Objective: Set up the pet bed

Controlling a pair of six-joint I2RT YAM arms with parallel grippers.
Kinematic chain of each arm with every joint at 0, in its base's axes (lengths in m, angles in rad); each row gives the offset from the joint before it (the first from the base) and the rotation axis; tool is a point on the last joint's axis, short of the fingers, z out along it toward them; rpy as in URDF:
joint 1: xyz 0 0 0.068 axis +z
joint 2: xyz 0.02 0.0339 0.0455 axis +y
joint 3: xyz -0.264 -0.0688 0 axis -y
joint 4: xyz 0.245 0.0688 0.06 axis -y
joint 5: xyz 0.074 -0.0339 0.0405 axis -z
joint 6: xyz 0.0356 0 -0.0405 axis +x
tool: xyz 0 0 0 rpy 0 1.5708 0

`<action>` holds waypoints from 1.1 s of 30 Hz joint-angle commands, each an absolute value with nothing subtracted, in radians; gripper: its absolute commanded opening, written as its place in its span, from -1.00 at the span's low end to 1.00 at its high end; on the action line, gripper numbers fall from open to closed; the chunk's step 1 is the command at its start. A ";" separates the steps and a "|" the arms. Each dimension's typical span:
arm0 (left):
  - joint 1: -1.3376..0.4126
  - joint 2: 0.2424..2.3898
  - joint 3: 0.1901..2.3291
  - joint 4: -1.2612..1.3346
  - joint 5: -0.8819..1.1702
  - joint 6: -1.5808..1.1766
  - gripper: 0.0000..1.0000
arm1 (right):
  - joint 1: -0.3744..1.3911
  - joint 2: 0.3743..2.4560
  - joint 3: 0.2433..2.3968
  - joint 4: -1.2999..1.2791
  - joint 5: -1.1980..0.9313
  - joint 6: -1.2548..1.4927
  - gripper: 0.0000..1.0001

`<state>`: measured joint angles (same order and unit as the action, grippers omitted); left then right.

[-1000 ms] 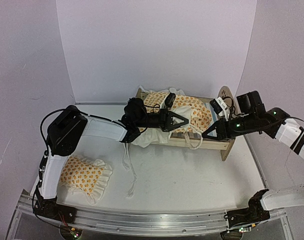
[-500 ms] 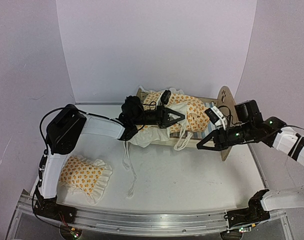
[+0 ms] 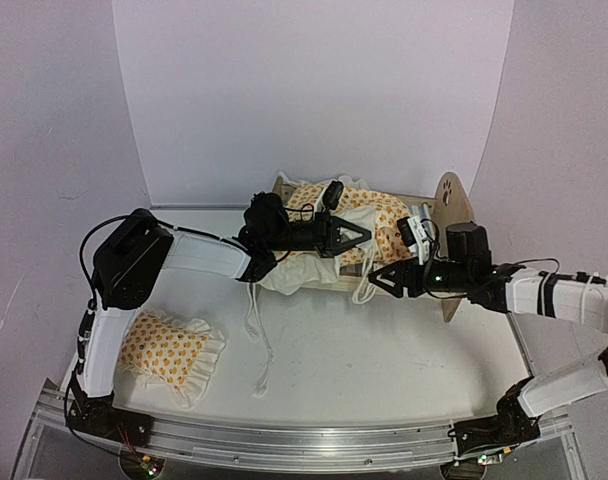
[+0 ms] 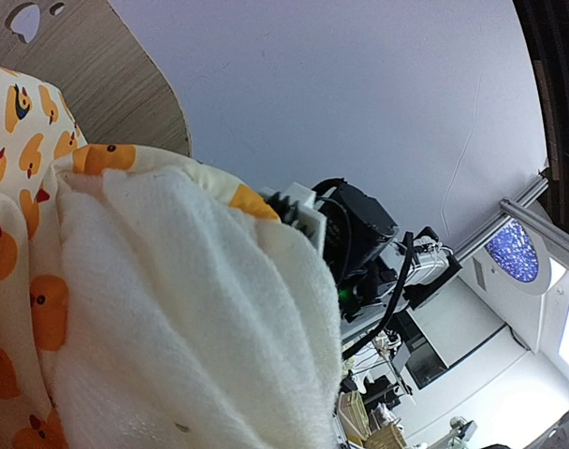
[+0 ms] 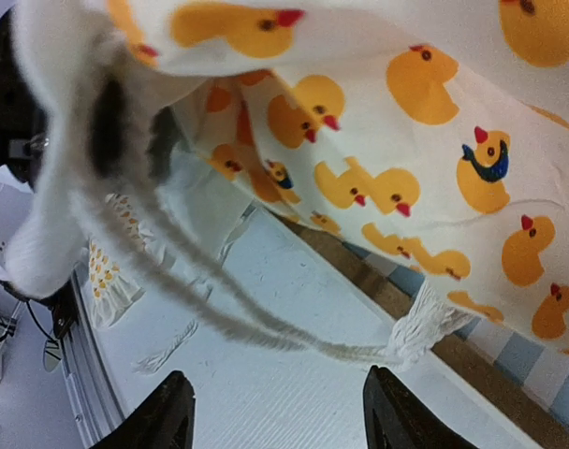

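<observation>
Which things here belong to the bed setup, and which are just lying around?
In the job: pet bed; duck-print blanket draped on it, gripped by the left gripper; right gripper, open at the bed's near side.
Lying about: ruffled pillow, untouched on the table; it likely goes on later.

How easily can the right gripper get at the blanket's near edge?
Likely yes: the right gripper is open, low beside the bed, and the blanket hangs ahead of it, with only loose strings between. The left gripper pinches it higher up.
</observation>
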<state>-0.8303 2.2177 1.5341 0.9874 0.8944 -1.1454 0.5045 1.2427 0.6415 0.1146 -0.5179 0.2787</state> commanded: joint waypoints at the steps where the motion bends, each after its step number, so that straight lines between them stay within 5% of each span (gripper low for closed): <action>1: -0.834 2.194 1.568 1.042 0.893 -1.141 -1.00 | 0.503 1.340 0.671 0.385 -0.513 0.259 0.42; 9: -0.836 2.204 1.594 1.042 0.893 -1.145 -1.00 | 0.533 1.503 0.656 0.621 -0.706 0.369 0.46; 18: -0.831 2.217 1.601 1.043 0.896 -1.139 -1.00 | 0.643 1.200 0.474 0.648 -1.011 0.700 0.50; 20: -0.831 2.220 1.601 1.043 0.895 -1.140 -1.00 | 0.643 1.088 0.494 0.451 -0.899 0.634 0.55; 24: -0.831 2.220 1.602 1.045 0.897 -1.139 -1.00 | 0.644 0.991 0.636 -0.212 -0.282 0.487 0.82; 33: -0.833 2.212 1.591 1.044 0.899 -1.147 -1.00 | 0.640 1.077 0.715 -0.162 -0.146 0.411 0.61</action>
<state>-0.8322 2.2192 1.5513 0.9947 0.9051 -1.1503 0.6395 1.0496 0.6395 -0.1375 -0.3172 0.4789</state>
